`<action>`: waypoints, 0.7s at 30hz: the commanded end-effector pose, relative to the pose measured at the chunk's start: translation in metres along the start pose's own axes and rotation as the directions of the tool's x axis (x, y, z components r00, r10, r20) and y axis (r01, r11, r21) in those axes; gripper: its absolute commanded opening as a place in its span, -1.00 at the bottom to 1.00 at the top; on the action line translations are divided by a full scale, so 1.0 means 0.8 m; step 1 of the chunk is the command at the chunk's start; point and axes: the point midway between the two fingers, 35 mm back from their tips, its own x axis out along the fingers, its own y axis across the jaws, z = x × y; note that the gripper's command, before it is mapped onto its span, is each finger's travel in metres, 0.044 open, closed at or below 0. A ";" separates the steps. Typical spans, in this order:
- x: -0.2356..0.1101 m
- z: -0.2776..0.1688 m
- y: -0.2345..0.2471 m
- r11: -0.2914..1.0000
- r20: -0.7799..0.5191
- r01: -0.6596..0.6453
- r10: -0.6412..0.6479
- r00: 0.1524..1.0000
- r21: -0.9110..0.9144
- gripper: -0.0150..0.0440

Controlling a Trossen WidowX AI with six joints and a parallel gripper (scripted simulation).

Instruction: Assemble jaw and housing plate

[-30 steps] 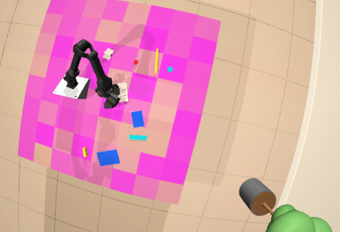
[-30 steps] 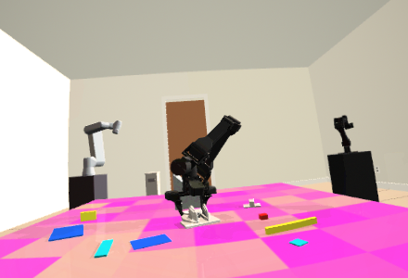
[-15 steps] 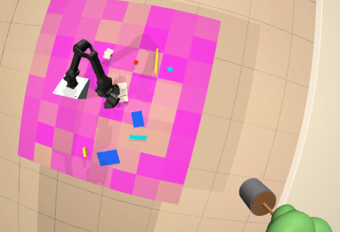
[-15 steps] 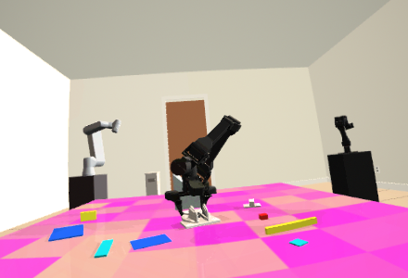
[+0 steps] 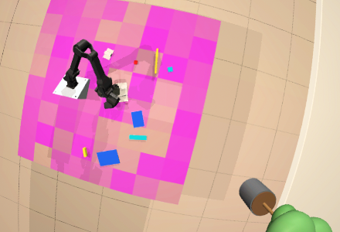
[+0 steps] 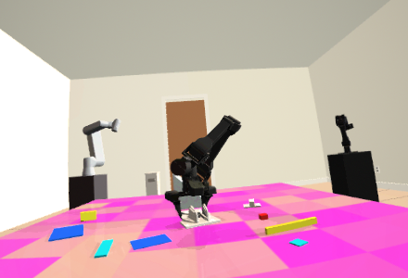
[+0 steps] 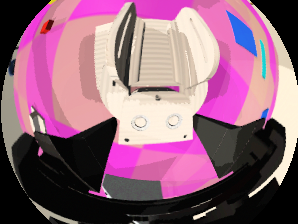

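Observation:
A cream ribbed base (image 7: 102,47) (image 6: 185,225) carries two upright jaws, the left jaw (image 7: 125,47) and the right jaw (image 7: 200,47), standing apart with a gap between them. The cream housing plate (image 7: 156,132) lies across their near ends. A round stub end shows in each of its two holes. It looks about level; the pins and gear teeth beneath are hidden. My gripper (image 7: 154,119) (image 6: 192,205) is open, with one black finger on each side of the plate and a visible gap to the plate's sides near its front.
A small white part (image 5: 108,53) (image 6: 251,204) lies off to one side. A red cube (image 5: 135,62) (image 6: 263,216) and a long yellow bar (image 5: 156,61) (image 6: 292,225) lie beyond. Blue plates (image 5: 137,119) (image 5: 108,158) and a cyan bar (image 5: 137,137) lie on the other side.

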 end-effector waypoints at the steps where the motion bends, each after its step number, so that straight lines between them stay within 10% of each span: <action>1: 0.000 0.000 0.000 1.000 0.000 0.000 0.000 1.000 0.000 1.00; 21: -0.096 -0.003 0.002 1.000 -0.002 -0.001 0.001 1.000 0.003 1.00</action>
